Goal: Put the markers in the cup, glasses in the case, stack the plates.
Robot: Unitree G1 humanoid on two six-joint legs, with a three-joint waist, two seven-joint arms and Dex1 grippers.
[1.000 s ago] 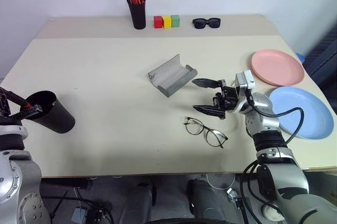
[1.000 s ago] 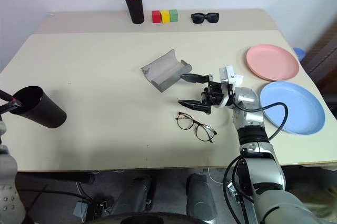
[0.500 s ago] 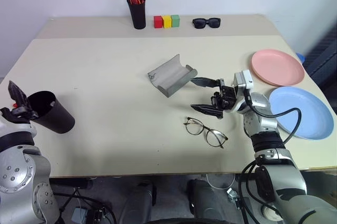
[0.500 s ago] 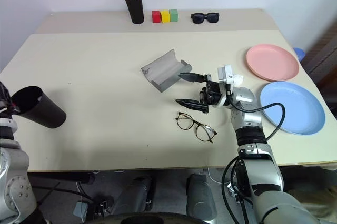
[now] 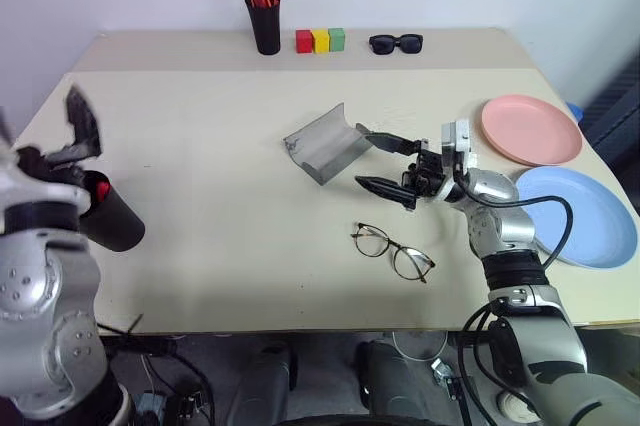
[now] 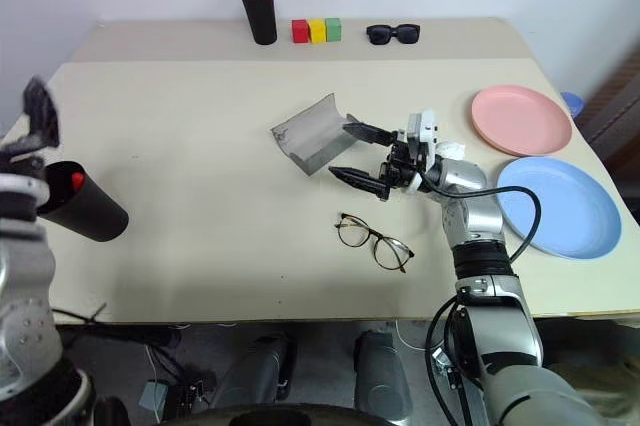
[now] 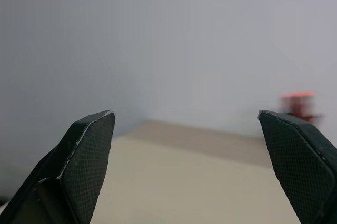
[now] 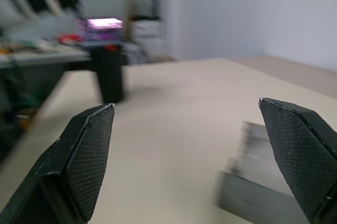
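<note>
The cup (image 6: pixel 82 208) stands at the table's (image 6: pixel 200 126) left edge, tilted, with a red cap (image 6: pixel 77 182) showing in its mouth; I cannot make out the rest of the markers. The left gripper (image 5: pixel 70 136) is just above and behind the cup, fingers spread wide and holding nothing. The glasses (image 6: pixel 373 242) lie open on the table toward the near edge, right of centre, apart from everything else. Behind them the grey case (image 6: pixel 310 133) sits open. The right gripper (image 6: pixel 358 153) hangs just right of the case and above the glasses, pointing left, jaws wide apart and empty; whether a fingertip touches the case I cannot tell. The pink plate (image 6: pixel 520 119) and blue plate (image 6: pixel 555 206) lie side by side at the right edge, unstacked. Along the back are a pen holder (image 6: pixel 261 10) with orange pens, three blocks (image 6: pixel 316 30) and sunglasses (image 6: pixel 392 34).
</note>
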